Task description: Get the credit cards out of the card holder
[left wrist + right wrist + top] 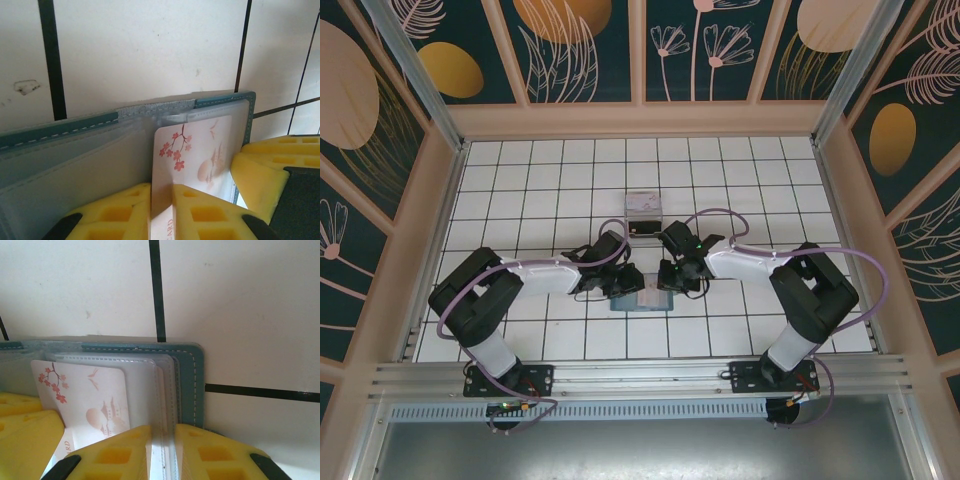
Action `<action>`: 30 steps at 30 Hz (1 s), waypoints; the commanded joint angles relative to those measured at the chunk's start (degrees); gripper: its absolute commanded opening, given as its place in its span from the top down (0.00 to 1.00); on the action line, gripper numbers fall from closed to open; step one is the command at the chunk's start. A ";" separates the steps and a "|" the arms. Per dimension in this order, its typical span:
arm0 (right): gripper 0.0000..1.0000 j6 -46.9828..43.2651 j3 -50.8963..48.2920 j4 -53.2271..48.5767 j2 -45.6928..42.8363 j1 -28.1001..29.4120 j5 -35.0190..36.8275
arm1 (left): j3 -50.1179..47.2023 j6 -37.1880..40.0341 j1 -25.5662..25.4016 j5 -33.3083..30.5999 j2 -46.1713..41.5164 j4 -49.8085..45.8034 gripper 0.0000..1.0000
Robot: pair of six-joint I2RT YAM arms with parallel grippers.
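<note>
Progress: early, I judge | left gripper (161, 210) closing on pale card (200, 150), not yet held between its fingers, far end inside a sleeve | right gripper (162, 450) pinching card holder (192, 375) sleeves at its fingertips | left: draw card clear.

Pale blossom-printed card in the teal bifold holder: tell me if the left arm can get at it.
Probably yes: the left gripper is closing on the pale blossom-printed card at its near edge, while the right gripper pins the teal bifold holder.
</note>
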 commanded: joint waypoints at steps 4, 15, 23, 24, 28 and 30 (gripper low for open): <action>0.79 0.33 -0.87 -3.16 0.76 0.59 1.65 | -1.00 0.33 0.15 -0.11 -1.14 -1.63 0.84; 0.79 0.42 -1.01 -3.16 0.52 0.59 1.80 | -1.45 2.78 1.90 -3.82 -7.39 -7.96 0.86; 0.79 0.31 -0.52 -3.12 0.81 0.62 1.71 | -0.20 5.94 2.76 -6.55 -10.93 -12.57 0.87; 0.79 0.30 -0.51 -3.25 0.89 0.68 1.71 | 0.45 6.71 2.76 -6.81 -11.24 -13.10 0.88; 0.79 0.17 -0.16 -3.37 1.05 0.68 1.80 | 2.96 10.42 2.74 -8.10 -12.30 -15.92 0.91; 0.79 0.16 -0.12 -3.36 0.95 0.68 1.80 | 4.81 14.02 2.71 -8.48 -12.21 -17.74 0.92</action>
